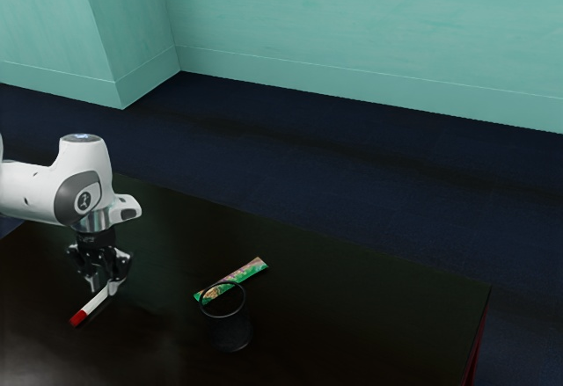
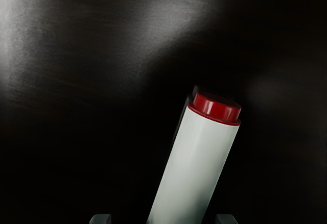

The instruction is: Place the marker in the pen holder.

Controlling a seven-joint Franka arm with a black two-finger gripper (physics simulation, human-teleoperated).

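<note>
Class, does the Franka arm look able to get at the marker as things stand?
Probably yes. The arm reaches down over the marker, its jaws apart with the white barrel between them; the pen holder and green packet are off to one side.

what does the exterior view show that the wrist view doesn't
Exterior view: the black pen holder, the green-and-tan packet lying beside it, the white arm, the teal walls and the dark blue floor.

Wrist view: a close look at a short red end, narrower than the white barrel it caps.

Both: the marker, between the open fingers of the gripper, and the dark table.
</note>
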